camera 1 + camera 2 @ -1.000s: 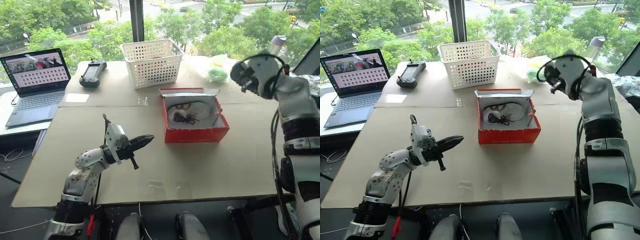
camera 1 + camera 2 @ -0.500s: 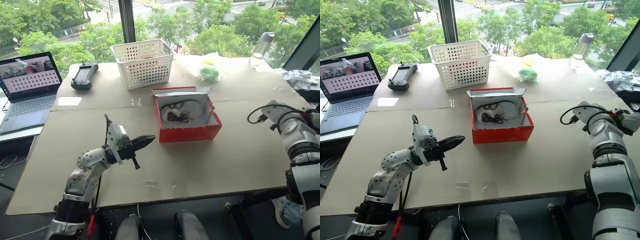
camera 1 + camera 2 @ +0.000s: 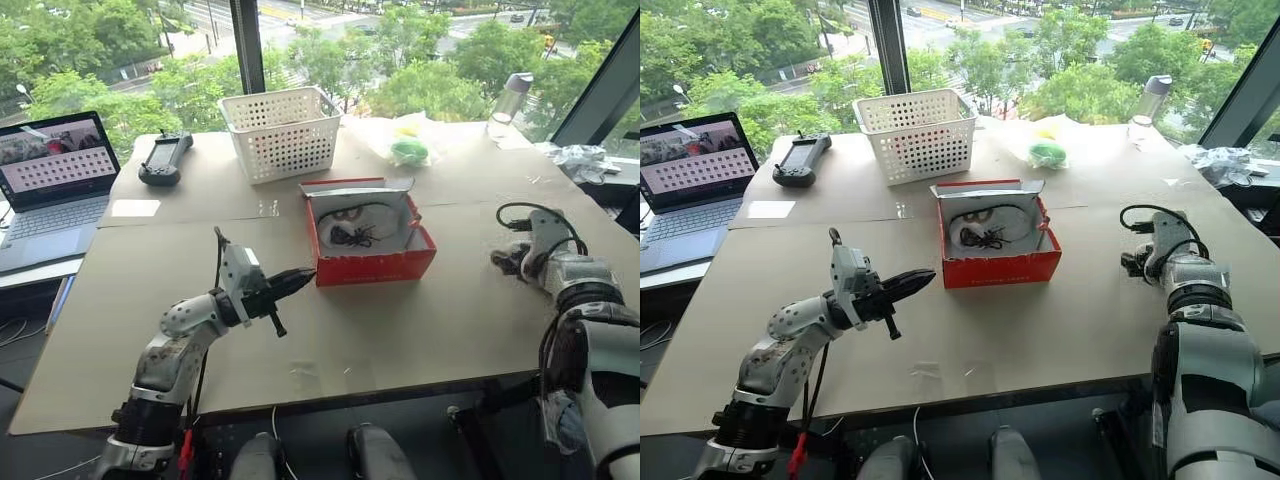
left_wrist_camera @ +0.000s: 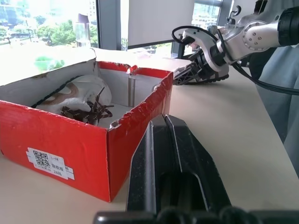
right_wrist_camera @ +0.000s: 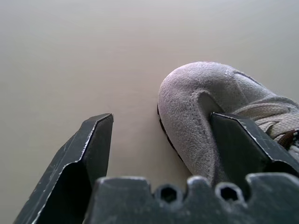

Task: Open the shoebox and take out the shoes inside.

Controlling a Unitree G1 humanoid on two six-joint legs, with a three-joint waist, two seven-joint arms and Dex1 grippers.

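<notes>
The red shoebox (image 3: 368,262) stands open at the table's middle, its lid (image 3: 357,187) tipped back. One whitish shoe (image 3: 355,228) with dark laces lies inside. My left gripper (image 3: 300,277) is shut and empty, hovering left of the box and pointing at its near corner (image 4: 161,100). My right gripper (image 3: 512,262) is low on the table, well right of the box. Its jaws are open in the right wrist view. A second cream shoe (image 5: 196,107) rests on the tabletop there, with its toe against one finger (image 5: 243,144).
A white perforated basket (image 3: 280,130) stands behind the box. A laptop (image 3: 50,180) and a black controller (image 3: 163,160) are far left. A green thing in plastic (image 3: 405,148), a bottle (image 3: 505,95) and crumpled plastic (image 3: 580,160) are far right.
My right hand has come down to the table, right of the box, and its jaws have spread. The view has shifted. My left arm has held still.
</notes>
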